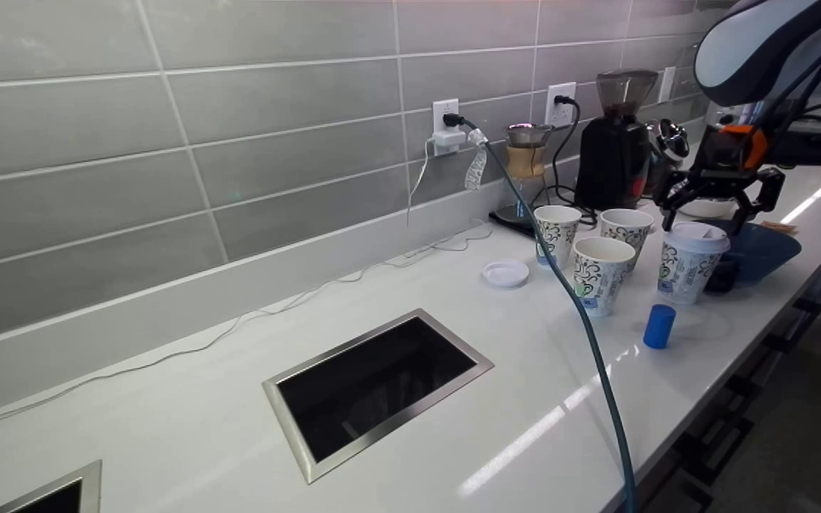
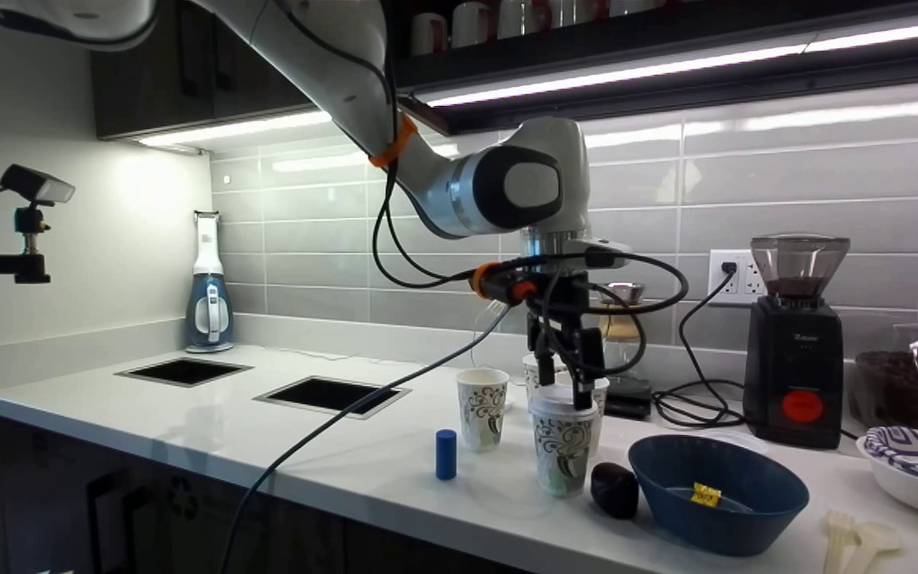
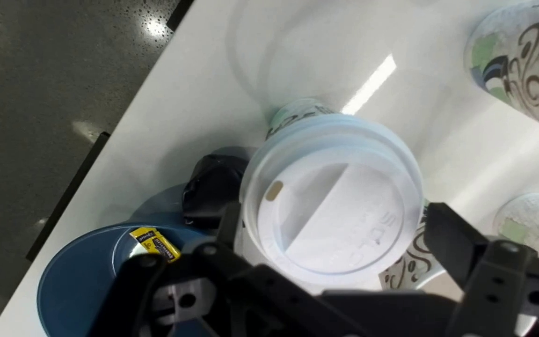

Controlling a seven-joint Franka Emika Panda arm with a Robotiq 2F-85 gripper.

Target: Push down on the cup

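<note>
Hand (image 3: 334,219) spread wide, lidded cup (image 2: 562,448) upright between fingertips (image 3: 452,243)

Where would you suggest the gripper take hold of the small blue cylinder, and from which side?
Probably the upper sides of the small blue cylinder, coming straight down from above: it stands upright, slim and straight-sided, and apart from the lidded cup, which should leave the open gripper room.

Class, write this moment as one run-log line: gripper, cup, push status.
gripper: open, at white sip lid | lidded paper cup: upright on countertop | push-down: contact unclear
</note>
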